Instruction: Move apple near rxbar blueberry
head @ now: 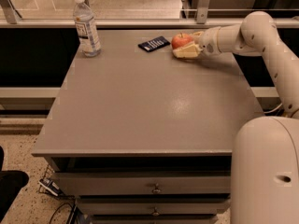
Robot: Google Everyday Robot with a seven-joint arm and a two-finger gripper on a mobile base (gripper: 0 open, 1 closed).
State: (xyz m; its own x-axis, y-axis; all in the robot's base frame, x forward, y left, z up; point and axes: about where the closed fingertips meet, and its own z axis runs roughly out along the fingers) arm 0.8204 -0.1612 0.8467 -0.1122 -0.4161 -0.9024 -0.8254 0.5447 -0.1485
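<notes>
The red-orange apple (180, 40) is at the far side of the grey table (149, 101), right of centre. My gripper (188, 45) reaches in from the right and is opening around the apple, with one pale finger (186, 53) on its near side and the other behind it. The apple is at or just above the tabletop. The rxbar blueberry (153, 44), a flat dark navy bar, lies just left of the apple with a small gap between them.
A clear plastic water bottle (87, 27) stands upright at the far left corner. A railing with metal posts (202, 3) runs behind the table. Drawers (154, 188) sit under the tabletop. My white base (266, 171) fills the lower right.
</notes>
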